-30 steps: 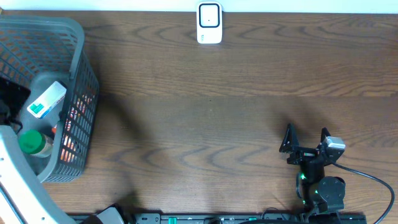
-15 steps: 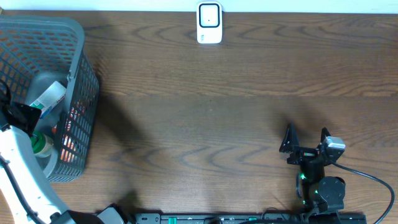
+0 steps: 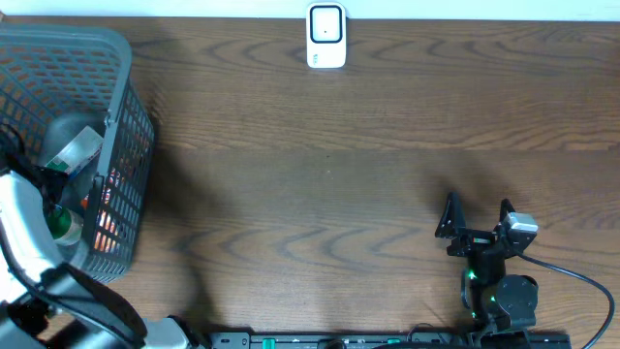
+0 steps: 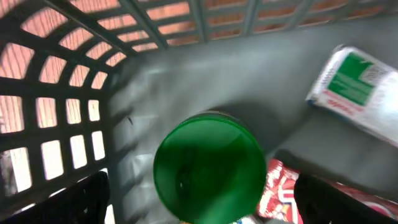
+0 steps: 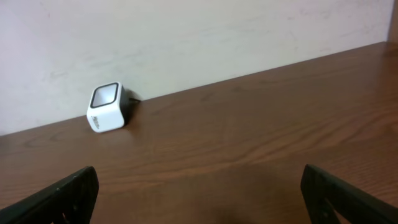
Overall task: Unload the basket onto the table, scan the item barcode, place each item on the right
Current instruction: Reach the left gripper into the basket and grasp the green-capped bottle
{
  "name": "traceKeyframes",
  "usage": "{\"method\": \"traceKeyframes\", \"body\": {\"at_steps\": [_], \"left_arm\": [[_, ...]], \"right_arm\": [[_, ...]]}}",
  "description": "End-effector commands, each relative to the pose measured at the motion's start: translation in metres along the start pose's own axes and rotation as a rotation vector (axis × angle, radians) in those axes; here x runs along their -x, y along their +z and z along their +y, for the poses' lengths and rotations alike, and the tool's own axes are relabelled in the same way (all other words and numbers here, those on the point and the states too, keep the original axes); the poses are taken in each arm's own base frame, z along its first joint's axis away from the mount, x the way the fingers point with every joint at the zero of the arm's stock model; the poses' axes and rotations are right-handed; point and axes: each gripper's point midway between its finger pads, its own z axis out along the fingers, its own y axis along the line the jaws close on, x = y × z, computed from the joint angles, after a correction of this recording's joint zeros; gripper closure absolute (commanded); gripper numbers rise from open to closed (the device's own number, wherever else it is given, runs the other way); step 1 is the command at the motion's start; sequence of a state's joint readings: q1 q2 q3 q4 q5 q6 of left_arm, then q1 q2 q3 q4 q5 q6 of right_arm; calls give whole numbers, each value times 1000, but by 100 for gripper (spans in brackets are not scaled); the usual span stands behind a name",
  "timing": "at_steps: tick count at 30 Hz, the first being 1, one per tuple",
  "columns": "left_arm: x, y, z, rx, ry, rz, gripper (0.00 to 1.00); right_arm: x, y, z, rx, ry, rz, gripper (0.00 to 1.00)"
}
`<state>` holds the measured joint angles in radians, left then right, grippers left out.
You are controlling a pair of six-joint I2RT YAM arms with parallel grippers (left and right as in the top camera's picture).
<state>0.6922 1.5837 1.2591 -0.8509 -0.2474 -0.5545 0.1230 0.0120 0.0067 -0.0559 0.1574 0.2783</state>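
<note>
A jar with a green lid (image 4: 208, 165) stands on the floor of the grey basket (image 3: 107, 58). My left gripper (image 4: 208, 199) hangs open just above it, one black finger on each side of the lid, touching nothing. A white box with green print (image 4: 360, 93) lies beside the jar, and a red packet (image 4: 283, 190) lies next to it. In the overhead view my left arm (image 3: 24, 208) covers part of the jar (image 3: 66, 225). The white barcode scanner (image 3: 326, 36) stands at the table's far edge. My right gripper (image 3: 477, 215) rests open at the front right, holding nothing.
The basket's mesh walls (image 4: 68, 93) close in around my left gripper. In the right wrist view the scanner (image 5: 107, 107) sits against the pale wall, far ahead across bare wood.
My left arm has pushed deeper into the basket and now covers part of the green-lidded jar. The right arm has not moved.
</note>
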Motion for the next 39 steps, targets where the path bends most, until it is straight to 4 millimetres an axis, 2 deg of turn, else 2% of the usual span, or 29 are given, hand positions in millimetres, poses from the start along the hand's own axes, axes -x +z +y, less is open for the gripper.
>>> {"method": "traceKeyframes", "body": {"at_steps": [1, 16, 23, 27, 34, 39], "left_arm": [[1, 17, 8, 62, -29, 5, 5], [-17, 68, 5, 140, -36, 104, 5], [-20, 77, 3, 147, -33, 115, 6], [-23, 79, 4, 149, -32, 118, 12], [-40, 90, 9, 155, -37, 142, 14], [-40, 87, 10, 152, -36, 145, 26]], "right_arm": [[-1, 0, 1, 3, 5, 1, 1], [-1, 0, 1, 3, 5, 1, 1], [-1, 0, 1, 3, 5, 1, 1], [-1, 0, 1, 3, 5, 1, 1], [-1, 0, 1, 3, 5, 1, 1], [-1, 0, 1, 3, 5, 1, 1]]}}
